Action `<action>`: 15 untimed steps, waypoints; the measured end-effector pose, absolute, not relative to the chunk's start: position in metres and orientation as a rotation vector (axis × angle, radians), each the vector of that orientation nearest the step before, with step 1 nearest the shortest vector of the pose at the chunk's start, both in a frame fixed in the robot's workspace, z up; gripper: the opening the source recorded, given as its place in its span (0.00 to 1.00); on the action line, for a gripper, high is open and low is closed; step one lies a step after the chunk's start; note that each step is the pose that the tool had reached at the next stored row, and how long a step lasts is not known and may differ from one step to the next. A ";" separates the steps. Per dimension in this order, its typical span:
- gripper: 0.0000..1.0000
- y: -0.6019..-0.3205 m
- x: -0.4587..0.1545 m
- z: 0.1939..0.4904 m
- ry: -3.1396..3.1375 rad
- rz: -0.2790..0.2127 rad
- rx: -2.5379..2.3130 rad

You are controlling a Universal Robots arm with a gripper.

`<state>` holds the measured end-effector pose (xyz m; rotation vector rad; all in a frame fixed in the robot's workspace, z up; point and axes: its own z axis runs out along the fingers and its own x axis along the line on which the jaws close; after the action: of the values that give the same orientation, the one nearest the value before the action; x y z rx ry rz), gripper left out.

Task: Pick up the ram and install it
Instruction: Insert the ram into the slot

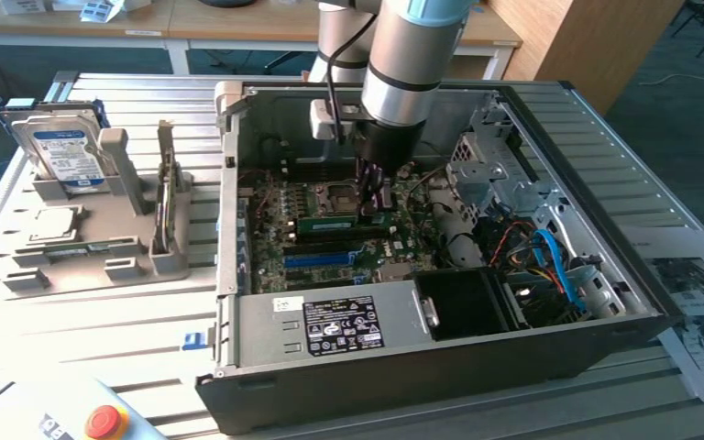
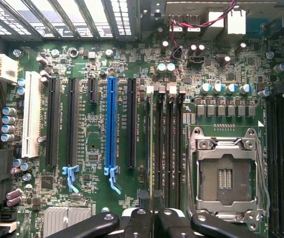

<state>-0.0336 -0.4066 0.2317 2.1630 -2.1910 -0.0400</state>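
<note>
My gripper (image 1: 374, 203) hangs inside the open computer case (image 1: 645, 302), over the motherboard. It is shut on the ram (image 1: 325, 224), a long green stick held level just above or in the memory slots beside the processor socket. In the wrist view the ram (image 2: 149, 148) appears edge-on as a thin line running away from my gripper (image 2: 150, 218), lined up with the black memory slots (image 2: 167, 148). I cannot tell whether it is seated. The processor socket (image 2: 226, 173) is open and bare.
A grey holder (image 1: 95, 247) at the exterior view's left carries a hard drive (image 1: 65, 151), a silver chip (image 1: 52, 223) and an upright thin board (image 1: 169, 188). The power supply (image 1: 340, 325) fills the case's near side, with blue cables (image 1: 554, 257) to its right. A red button (image 1: 105, 422) sits at the front.
</note>
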 end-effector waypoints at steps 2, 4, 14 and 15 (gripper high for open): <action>0.12 -0.407 -0.034 0.231 -2.190 -0.038 2.162; 0.12 -0.407 -0.034 0.231 -2.190 -0.036 2.162; 0.12 -0.407 -0.034 0.230 -2.191 -0.030 2.162; 0.12 -0.407 -0.034 0.229 -2.191 -0.029 2.162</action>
<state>-0.0337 -0.4065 0.2295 2.1624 -2.1910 -0.0287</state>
